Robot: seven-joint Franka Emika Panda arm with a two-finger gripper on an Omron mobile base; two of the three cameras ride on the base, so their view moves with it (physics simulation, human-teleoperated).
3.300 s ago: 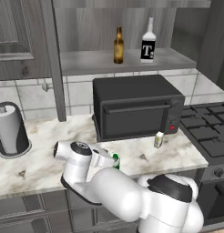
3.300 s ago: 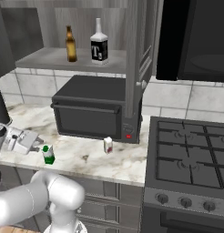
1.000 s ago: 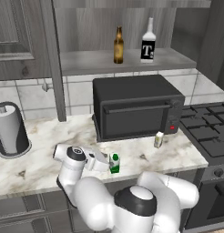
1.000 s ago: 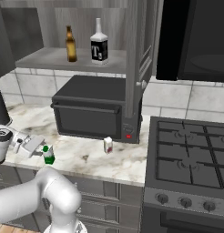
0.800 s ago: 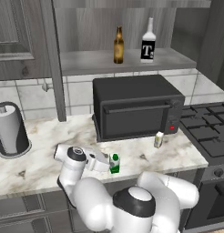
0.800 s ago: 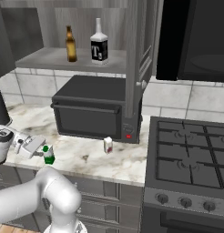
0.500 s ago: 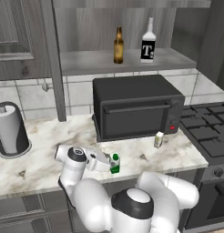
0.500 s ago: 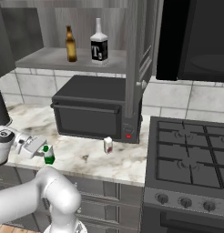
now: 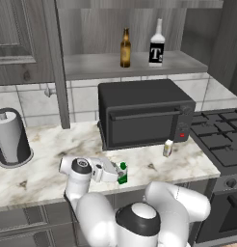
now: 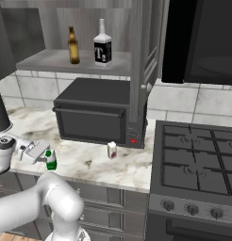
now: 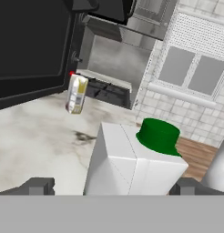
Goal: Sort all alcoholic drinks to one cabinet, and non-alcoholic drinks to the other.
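Observation:
A small white carton with a green cap (image 11: pixel 132 159) stands on the marble counter (image 9: pixel 43 169), near its front edge. My gripper (image 11: pixel 113 186) is open, one dark fingertip (image 11: pixel 38 185) on each side of the carton with a gap left at both. From the base views, the gripper (image 9: pixel 116 172) (image 10: pixel 45 155) reaches the carton (image 9: pixel 123 176) (image 10: pixel 51 163) from the left. On the open shelf above the toaster oven, the brown beer bottle (image 9: pixel 125 47) (image 10: pixel 73 45) and the white bottle with the black "T" label (image 9: pixel 156 46) (image 10: pixel 102 45) stand upright side by side.
A black toaster oven (image 9: pixel 144 113) sits at the back of the counter. A small pale box (image 9: pixel 167 148) (image 11: pixel 76 93) stands before its right corner. A paper towel holder (image 9: pixel 12 140) is at the left, the gas stove (image 10: pixel 198 160) at the right.
Since a few seconds ago the hand has dropped and reached forward so its fingers straddle the carton. Over the last second it has barely moved, and the jaws stay wide.

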